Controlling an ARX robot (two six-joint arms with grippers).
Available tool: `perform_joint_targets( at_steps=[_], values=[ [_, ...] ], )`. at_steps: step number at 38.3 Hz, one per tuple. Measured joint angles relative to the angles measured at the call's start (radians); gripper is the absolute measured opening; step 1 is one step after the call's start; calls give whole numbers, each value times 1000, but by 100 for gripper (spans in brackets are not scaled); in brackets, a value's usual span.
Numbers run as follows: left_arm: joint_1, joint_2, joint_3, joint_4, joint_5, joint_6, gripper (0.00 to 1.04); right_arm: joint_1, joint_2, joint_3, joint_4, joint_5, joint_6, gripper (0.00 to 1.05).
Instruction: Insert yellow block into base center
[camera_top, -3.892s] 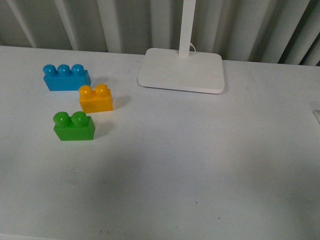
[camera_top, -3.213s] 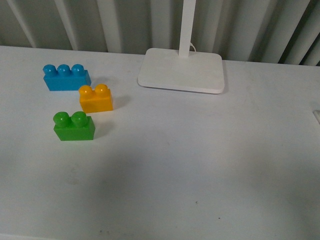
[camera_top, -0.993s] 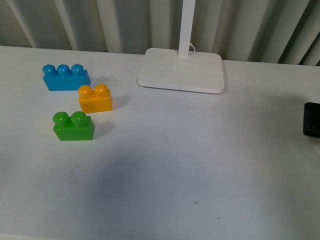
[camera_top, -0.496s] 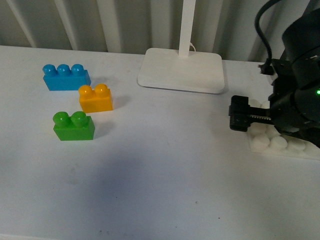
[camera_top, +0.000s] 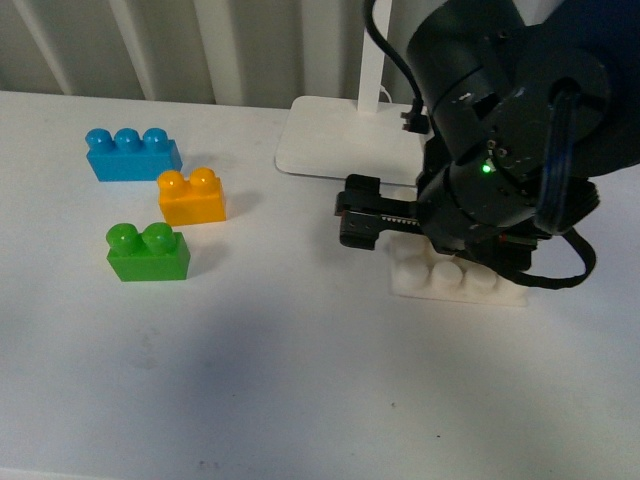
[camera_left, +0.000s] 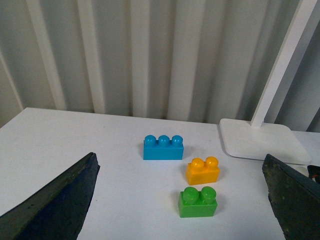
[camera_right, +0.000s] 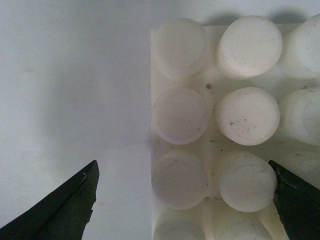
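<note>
Right of centre, over base (camera_top: 440, 281), right gripper (camera_right: 182, 167) spread wide, empty; left gripper (camera_left: 179, 159) likewise; yellow block (camera_top: 192, 197) upper left.

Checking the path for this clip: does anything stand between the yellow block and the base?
Nothing lies on the table between the yellow block and the base, but the right gripper hangs over the base, covering its center.
</note>
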Motion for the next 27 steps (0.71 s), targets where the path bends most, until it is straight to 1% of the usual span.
perform_joint_targets(
  at_steps=[7,13,19,27],
  values=[
    [0,0,0,0,0,0,98,54,30,61,-29,3,29,95],
    [0,0,0,0,0,0,98,96,82,146,-79,36,40,95],
    [0,0,0,0,0,0,98,117,124,225,-127,55,50,95],
    [0,0,0,0,0,0,98,138,139,257,-132,57,45,95]
  ],
)
